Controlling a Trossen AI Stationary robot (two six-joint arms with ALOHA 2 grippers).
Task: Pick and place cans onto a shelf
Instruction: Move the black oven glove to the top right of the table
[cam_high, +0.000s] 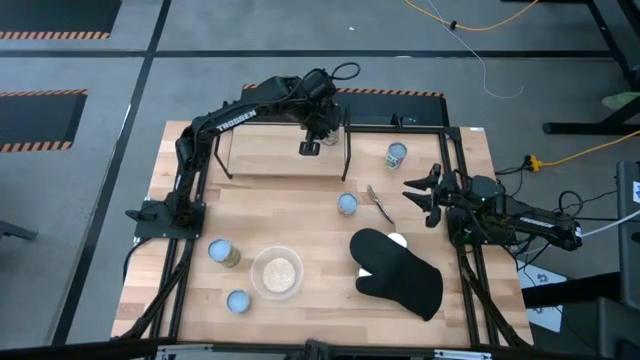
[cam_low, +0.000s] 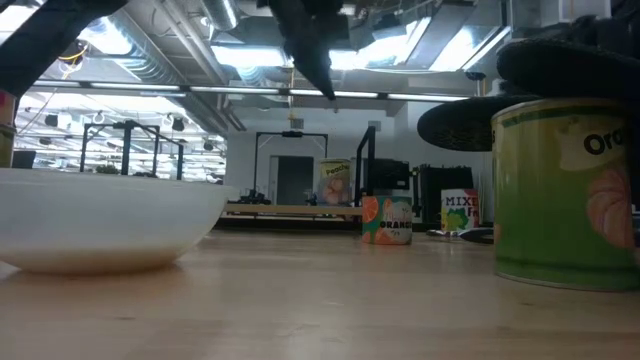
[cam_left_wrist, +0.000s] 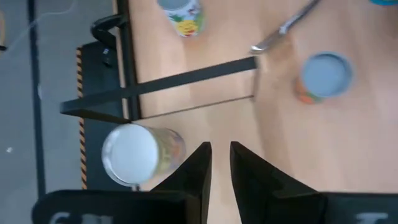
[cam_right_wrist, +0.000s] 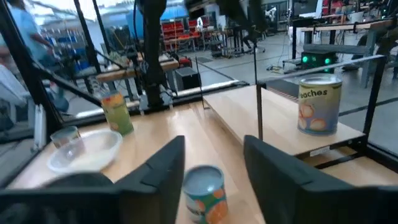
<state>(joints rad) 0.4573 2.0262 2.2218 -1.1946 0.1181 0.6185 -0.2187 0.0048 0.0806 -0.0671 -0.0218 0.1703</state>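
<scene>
From where I stand, the left arm reaches up and across from its base at the left edge of the light wooden bench (cam_high: 310, 240), elbow bent, wrist turned down over the right end of the low light-wood shelf on thin black legs (cam_high: 270, 152). Its tool (cam_high: 309, 148) hangs just above the board, fingers (cam_left_wrist: 196, 171) drawn to a narrow gap with nothing between them. Beside it, on the shelf, stands a white-topped can with a yellow-green label (cam_left_wrist: 140, 155).

Near the bench's left front sit a pale-blue-topped can (cam_high: 222, 251), another blue-topped can (cam_high: 238, 300) and a clear round bowl of pale grain (cam_high: 277, 271). In the middle stands a blue-lidded orange-labelled can (cam_high: 347, 204), next to a metal spoon (cam_high: 380, 204); a black oven mitt (cam_high: 400, 272) lies towards the front.

A silvery-topped can (cam_high: 396, 154) stands just right of the shelf.

The right arm lies low and stretched from the right edge, its tool (cam_high: 428, 196) about half open, empty, pointing towards the orange-labelled can.
</scene>
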